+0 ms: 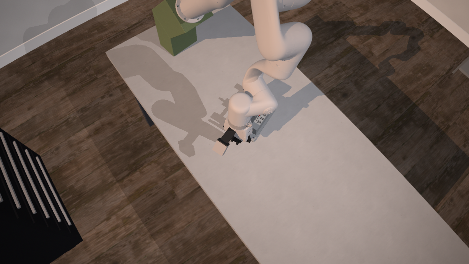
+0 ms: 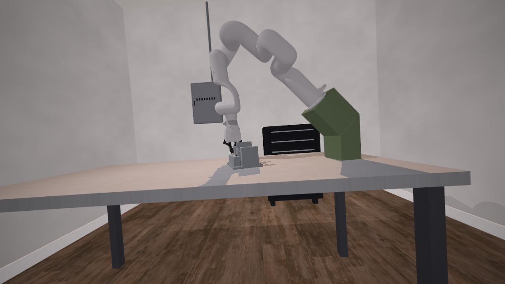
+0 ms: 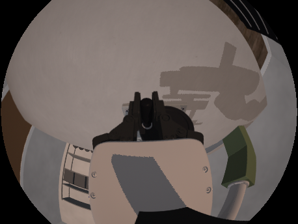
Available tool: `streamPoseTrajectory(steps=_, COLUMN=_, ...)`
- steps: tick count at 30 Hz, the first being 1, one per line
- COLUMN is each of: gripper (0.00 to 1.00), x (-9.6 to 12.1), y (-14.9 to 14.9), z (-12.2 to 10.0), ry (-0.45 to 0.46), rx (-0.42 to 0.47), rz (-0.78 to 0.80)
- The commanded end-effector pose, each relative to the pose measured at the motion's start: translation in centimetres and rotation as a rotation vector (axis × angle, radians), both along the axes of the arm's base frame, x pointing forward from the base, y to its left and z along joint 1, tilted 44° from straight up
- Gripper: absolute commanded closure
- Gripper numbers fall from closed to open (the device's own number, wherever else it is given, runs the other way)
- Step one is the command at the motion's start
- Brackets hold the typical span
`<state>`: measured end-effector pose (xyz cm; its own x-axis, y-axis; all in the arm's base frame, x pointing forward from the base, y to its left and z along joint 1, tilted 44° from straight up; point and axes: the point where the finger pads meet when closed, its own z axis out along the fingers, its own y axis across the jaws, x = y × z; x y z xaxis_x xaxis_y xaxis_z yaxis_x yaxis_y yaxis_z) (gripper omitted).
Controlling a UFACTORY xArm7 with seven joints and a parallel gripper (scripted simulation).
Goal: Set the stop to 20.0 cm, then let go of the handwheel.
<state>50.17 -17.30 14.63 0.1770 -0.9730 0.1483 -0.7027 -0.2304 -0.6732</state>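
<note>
Handwheel (image 3: pixel 146 114) pinched in jaws, centre of wrist view, on fixture (image 2: pixel 243 157) mid-desk (image 2: pixel 141 176). Scale (image 1: pixel 259 119) mostly hidden under wrist; reading unclear. Risk: overshooting 20 cm w/ blind turning, or slipping off knob, nudging stop on release.
</note>
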Motion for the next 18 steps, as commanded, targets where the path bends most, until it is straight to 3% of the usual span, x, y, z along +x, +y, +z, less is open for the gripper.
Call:
streamPoseTrajectory(steps=1, gripper=0.94, x=-0.3, y=-0.1, z=0.4, ry=0.0, rx=0.0, rz=-0.002)
streamPoseTrajectory(steps=18, gripper=0.94, x=-2.6, y=-0.4, z=1.3, ry=0.0, rx=0.0, rz=-0.002)
